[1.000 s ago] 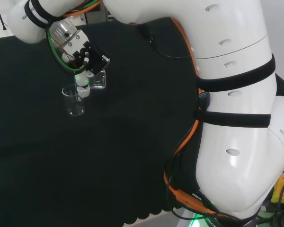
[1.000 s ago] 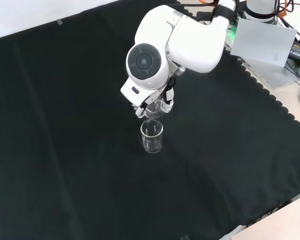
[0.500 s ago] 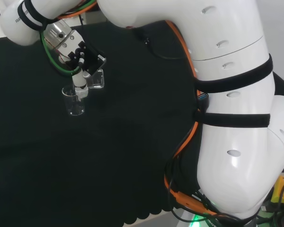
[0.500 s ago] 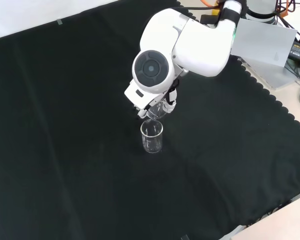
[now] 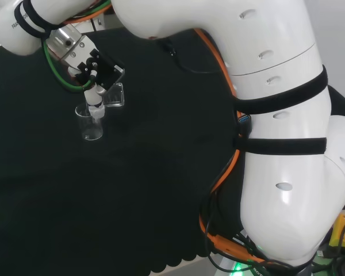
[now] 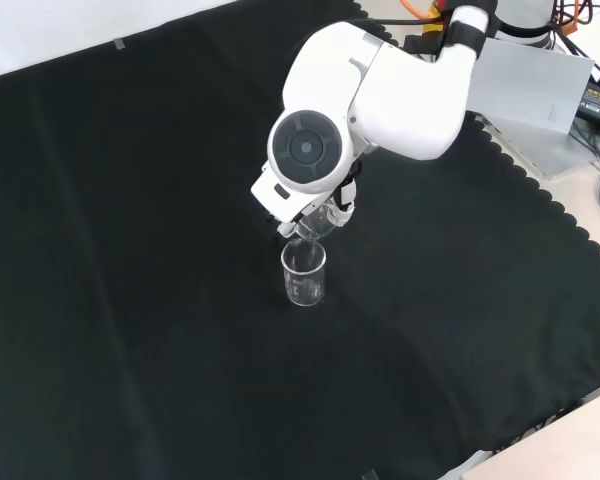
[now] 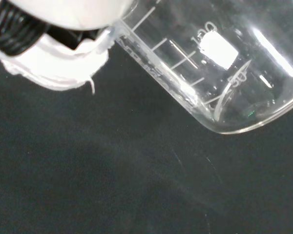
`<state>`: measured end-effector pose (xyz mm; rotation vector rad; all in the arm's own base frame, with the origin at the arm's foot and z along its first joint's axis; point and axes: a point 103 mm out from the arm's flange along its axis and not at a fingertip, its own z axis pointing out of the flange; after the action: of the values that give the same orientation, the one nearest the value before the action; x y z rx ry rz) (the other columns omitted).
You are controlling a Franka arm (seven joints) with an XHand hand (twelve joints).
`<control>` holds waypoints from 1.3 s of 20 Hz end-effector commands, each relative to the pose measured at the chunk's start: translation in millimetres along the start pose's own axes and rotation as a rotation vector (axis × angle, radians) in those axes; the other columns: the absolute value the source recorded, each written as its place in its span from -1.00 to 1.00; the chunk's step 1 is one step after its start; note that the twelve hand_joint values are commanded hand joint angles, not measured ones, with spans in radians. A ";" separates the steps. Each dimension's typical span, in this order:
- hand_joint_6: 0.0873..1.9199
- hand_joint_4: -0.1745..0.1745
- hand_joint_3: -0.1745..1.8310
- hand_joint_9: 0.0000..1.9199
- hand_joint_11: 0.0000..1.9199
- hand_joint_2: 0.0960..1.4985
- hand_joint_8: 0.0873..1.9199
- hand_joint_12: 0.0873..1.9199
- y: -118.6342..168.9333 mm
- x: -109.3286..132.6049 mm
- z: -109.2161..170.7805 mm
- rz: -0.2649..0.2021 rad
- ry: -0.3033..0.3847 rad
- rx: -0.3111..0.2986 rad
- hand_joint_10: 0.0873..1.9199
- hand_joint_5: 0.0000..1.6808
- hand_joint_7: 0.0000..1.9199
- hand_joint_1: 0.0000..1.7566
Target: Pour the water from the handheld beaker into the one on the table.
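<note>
A clear glass beaker [image 5: 91,122] stands upright on the black cloth [image 5: 132,190]; in the front view the same beaker [image 6: 304,274] sits just below the arm's round grey cap. My hand [image 5: 98,77] is curled round a second clear beaker [image 5: 114,95], tilted well over, its lip right above the standing beaker's rim. In the front view the held beaker [image 6: 311,224] peeks out under the white link, beside a finger of my hand [image 6: 344,210]. The wrist view shows the held beaker [image 7: 219,68] close up with printed scale marks, and a white fingertip [image 7: 58,68] against its wall.
The arm's big white links [image 5: 276,115] stand at the right of the head view. A grey metal plate [image 6: 535,95] and cables lie beyond the cloth's scalloped edge [image 6: 540,190] at the front view's top right.
My hand with the held beaker has moved left in the head view, toward the standing beaker, and tipped it further. The standing beaker has not moved.
</note>
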<state>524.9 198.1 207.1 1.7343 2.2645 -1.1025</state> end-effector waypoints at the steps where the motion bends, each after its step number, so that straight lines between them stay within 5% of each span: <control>1: -0.40 1.00 -0.13 0.76 0.47 -0.25 -1.00 -0.28 -0.8 2.6 -2.7 0.007 -0.016 0.010 -1.00 0.56 0.82 0.29; 26: -0.39 1.00 -0.13 0.76 0.47 -0.24 -1.00 -0.29 10.1 10.8 -10.9 0.033 -0.076 0.070 -1.00 0.55 0.82 0.29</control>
<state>534.1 213.7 205.6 1.7223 2.1902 -1.2058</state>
